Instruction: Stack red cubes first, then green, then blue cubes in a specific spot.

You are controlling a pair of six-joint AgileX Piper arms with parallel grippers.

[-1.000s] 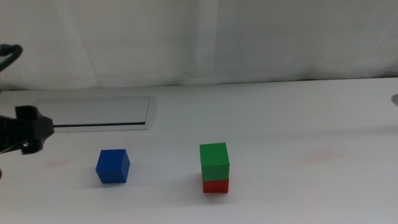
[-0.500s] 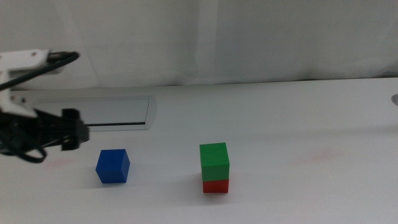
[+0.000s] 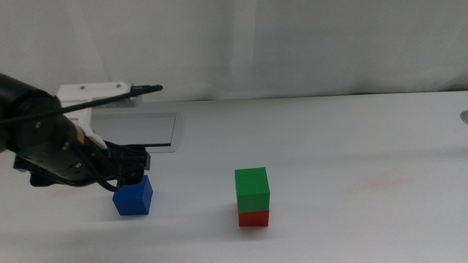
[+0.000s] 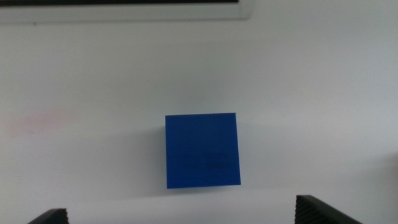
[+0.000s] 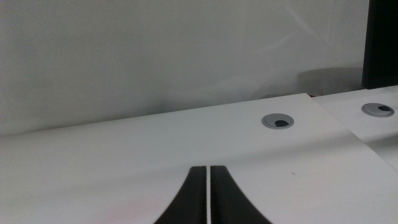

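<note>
One open left pincer (image 3: 130, 177) above blue cube (image 3: 132, 196).

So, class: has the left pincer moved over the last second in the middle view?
Yes. The left pincer has travelled rightward from the picture's left edge, past the grey-framed slot panel, and now hangs over the blue cube, jaws open.

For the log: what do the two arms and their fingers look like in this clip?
The left arm is bulky and black, with a white housing on top and thin black cables running along it. The left gripper shows only two dark, ridged fingers at the corners of its wrist view. The right gripper shows two smooth, dark, tapering fingers; nothing more of that arm is visible.
</note>
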